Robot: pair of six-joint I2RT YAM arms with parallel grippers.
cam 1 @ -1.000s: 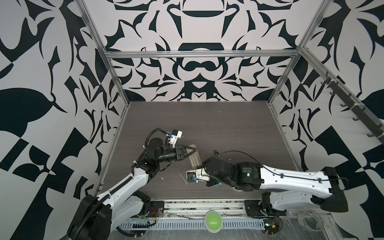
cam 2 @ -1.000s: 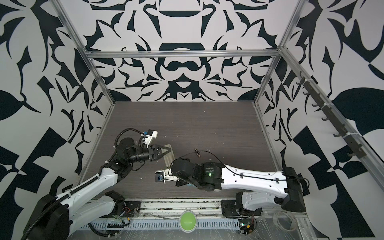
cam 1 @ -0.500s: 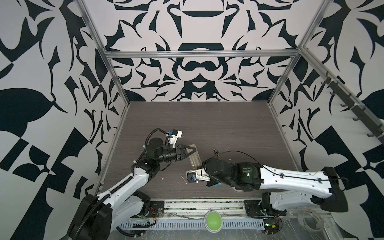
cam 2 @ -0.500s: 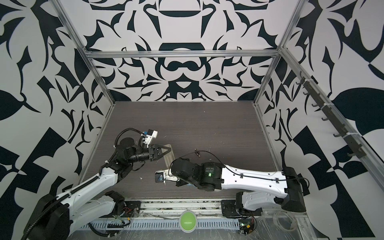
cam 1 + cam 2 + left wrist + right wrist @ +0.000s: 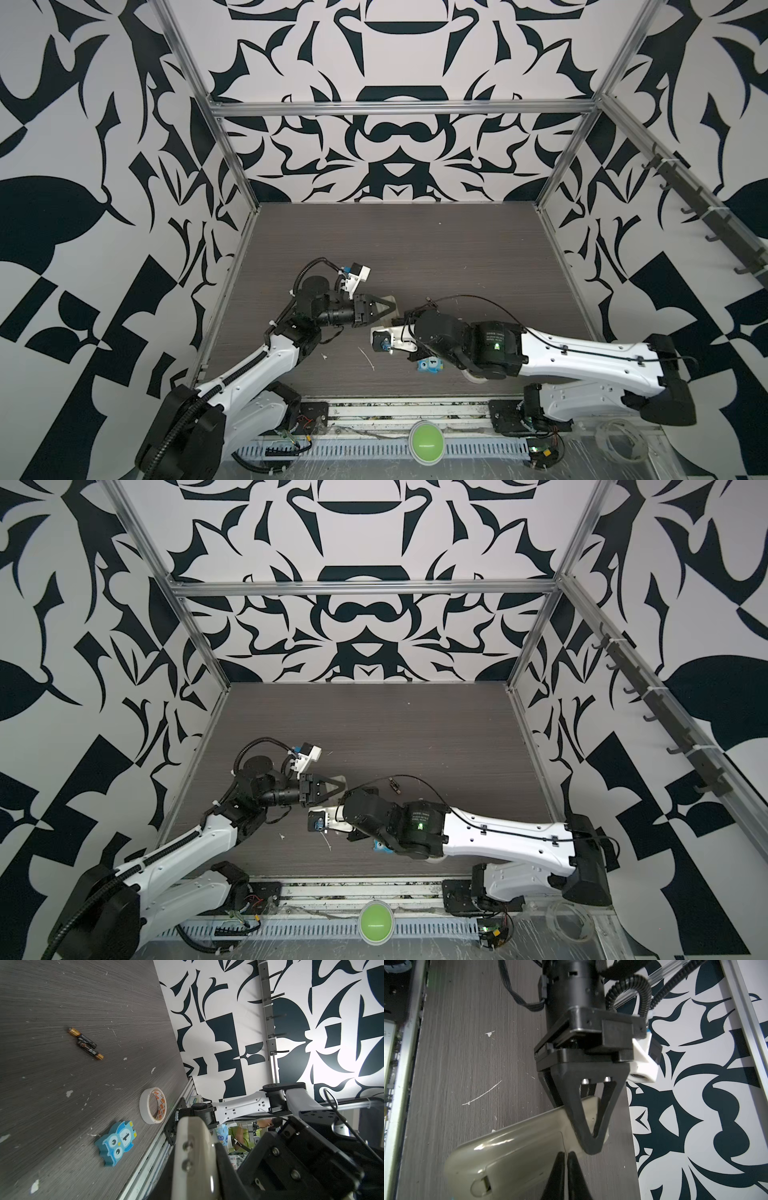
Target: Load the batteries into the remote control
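My left gripper [image 5: 589, 1138] is clamped across one short end of the remote control [image 5: 529, 1124], one black triangular finger over its back and the other behind it; my right gripper [image 5: 566, 1159] has its fingertips pressed together, holding nothing, rising from the bottom centre of the right wrist frame; its tips meet the curved seam where the battery cover [image 5: 521, 1157] ends, though I cannot tell whether they touch the plastic. That seam is what the coming move turns on, I judge; the remote's long axis runs from the clamped end at centre right down to lower left, so the cover would slide along that line, towards the small latch slot [image 5: 483, 1185]. The remote's back is smooth, glossy, off-white plastic with rounded corners, likely slippery under narrow tips. The batteries [image 5: 85, 1043] lie untouched on the tabletop [image 5: 52, 1001], in the upper left of the left wrist frame; two thin dark cylinders with gold ends, staggered side by side and touching, pointing diagonally; in a top view they [image 5: 394, 786] sit just beyond my right wrist, nearer that arm. The tabletop is dark grey woodgrain flecked with white scraps; a blue owl tile [image 5: 116, 1142] and a roll of tape [image 5: 152, 1105] rest near its edge.
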